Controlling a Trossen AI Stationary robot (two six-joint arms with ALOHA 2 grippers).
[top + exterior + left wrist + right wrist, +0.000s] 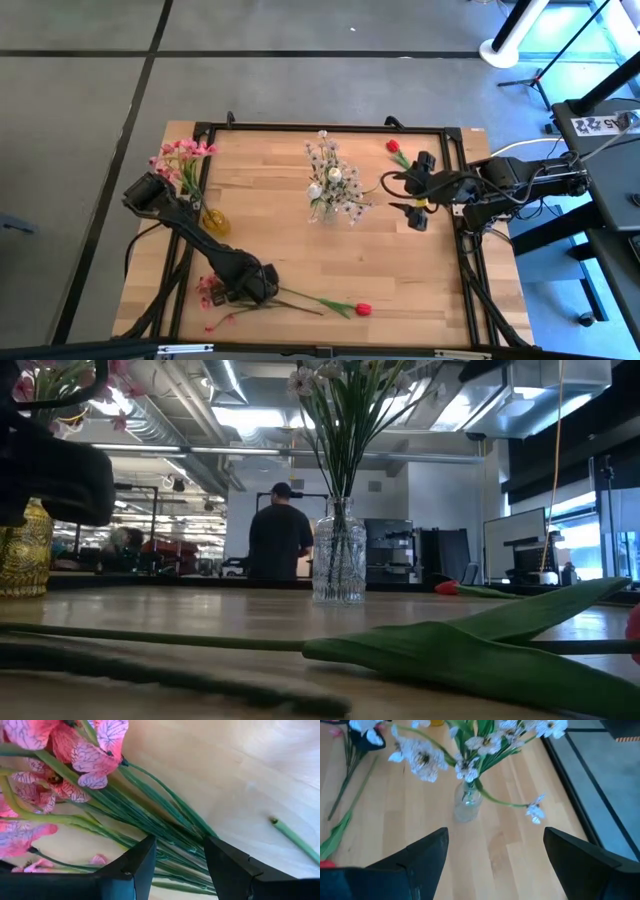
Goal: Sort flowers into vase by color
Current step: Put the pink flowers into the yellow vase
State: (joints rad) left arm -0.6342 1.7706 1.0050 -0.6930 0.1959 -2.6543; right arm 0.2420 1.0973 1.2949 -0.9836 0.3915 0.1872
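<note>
We see a light wooden desk [380,270] with a black metal frame around it. Our left gripper [248,290] sits low near the desk's front edge, toward its left corner, over a bunch of pink artificial blossoms on green stems [212,292] lying flat on the wood. In the left wrist view its two dark fingers [137,870] are spread apart with the green stems [165,827] running between and under them, though we cannot tell whether they touch the stems. A red rosebud on a long green stem [362,309] lies just beside that bunch, along the front edge near the middle.

A yellow patterned vase [214,221] stands near the left edge and holds a spray of pink blossoms [180,155]. A clear glass vase [324,210] stands in the middle of the desk, nearer the back edge, filled with small white blossom sprigs and two round white blooms [332,175]. A second red rosebud [394,147] lies by the back right corner.

Our right gripper [405,195] waits near the right edge, fingers wide apart and holding nothing, facing the glass vase.

In the low view a person in a dark top and cap [280,535] stands in the room behind the desk.
</note>
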